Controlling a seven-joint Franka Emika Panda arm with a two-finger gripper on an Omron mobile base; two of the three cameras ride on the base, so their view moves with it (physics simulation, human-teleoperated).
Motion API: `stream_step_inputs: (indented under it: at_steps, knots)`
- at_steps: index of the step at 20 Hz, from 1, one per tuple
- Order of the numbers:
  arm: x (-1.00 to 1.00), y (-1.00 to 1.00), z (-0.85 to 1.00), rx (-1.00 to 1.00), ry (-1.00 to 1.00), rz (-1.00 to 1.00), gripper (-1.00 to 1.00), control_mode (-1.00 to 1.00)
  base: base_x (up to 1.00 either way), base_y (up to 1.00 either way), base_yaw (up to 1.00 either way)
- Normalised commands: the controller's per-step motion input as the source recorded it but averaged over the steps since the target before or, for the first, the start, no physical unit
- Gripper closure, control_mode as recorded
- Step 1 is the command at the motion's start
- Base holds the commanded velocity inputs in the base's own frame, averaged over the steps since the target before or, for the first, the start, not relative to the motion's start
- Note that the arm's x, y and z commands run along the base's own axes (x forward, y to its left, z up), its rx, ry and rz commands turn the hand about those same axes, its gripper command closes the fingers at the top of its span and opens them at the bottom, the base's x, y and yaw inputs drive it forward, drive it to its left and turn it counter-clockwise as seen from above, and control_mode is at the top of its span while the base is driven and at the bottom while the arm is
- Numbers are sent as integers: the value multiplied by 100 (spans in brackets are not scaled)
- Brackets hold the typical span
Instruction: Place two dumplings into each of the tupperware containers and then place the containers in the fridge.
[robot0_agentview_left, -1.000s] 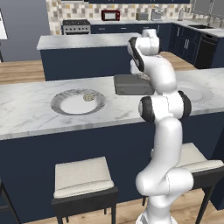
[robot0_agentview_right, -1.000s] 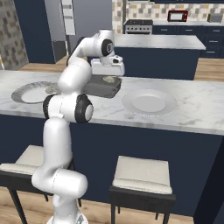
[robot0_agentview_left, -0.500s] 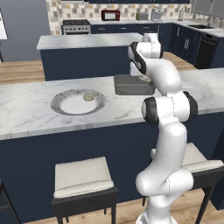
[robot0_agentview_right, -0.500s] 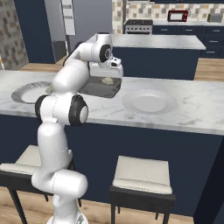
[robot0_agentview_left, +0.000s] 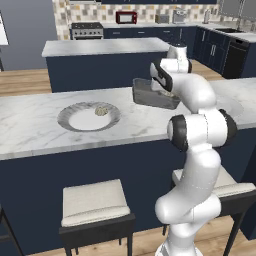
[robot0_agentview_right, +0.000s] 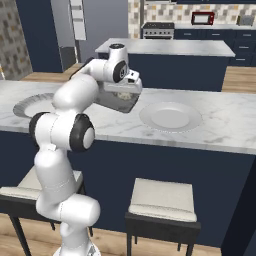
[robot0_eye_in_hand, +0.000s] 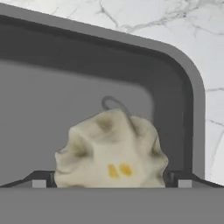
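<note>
Grey plastic walls of the tupperware container (robot0_eye_in_hand: 175, 65) take up most of my hand view, with a rounded corner against white marble. A dumpling (robot0_eye_in_hand: 111, 151) is held between my fingers inside the container, pale beige with greenish shading and two small yellow spots. My gripper (robot0_eye_in_hand: 111, 183) hovers right over it, jaws closed on it, one tip on each side of the dumpling.

From the left base view I see the container (robot0_agentview_left: 152, 95) on the marble counter (robot0_agentview_left: 35, 125), with my arm bent over its right end. To the container's left sits a round grey plate (robot0_agentview_left: 87, 117), and one more dumpling (robot0_agentview_left: 101, 111) rests on it, toward the side nearer the container. In the right base view the container (robot0_agentview_right: 119, 100) is partly covered by my wrist, and a second round plate (robot0_agentview_right: 170, 116) lies just to its right; a further plate rim (robot0_agentview_right: 27, 105) shows to the left of my arm. Beyond the container stands a second island, and behind that a stove and red microwave.
</note>
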Motion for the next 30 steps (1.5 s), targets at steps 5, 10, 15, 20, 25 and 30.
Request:
stream_step_inputs:
  at_steps: [5, 10, 15, 20, 25, 30]
  knots:
    - [-82, 2, 0, 0, -6, 0, -100, -100, 0, 0, 0]
    - [-25, 26, 0, 0, -6, 1, -100, -100, 0, 0, 0]
    - [10, 25, 24, 0, -15, 0, -100, -100, 0, 0, 0]
    - [-3, 23, 86, 0, -4, 0, -100, -100, 0, 0, 0]
    - [-7, 98, 60, 0, 13, 4, -100, -100, 0, 0, 0]
    - [-3, 100, 14, 0, 25, 15, -100, -100, 0, 0, 0]
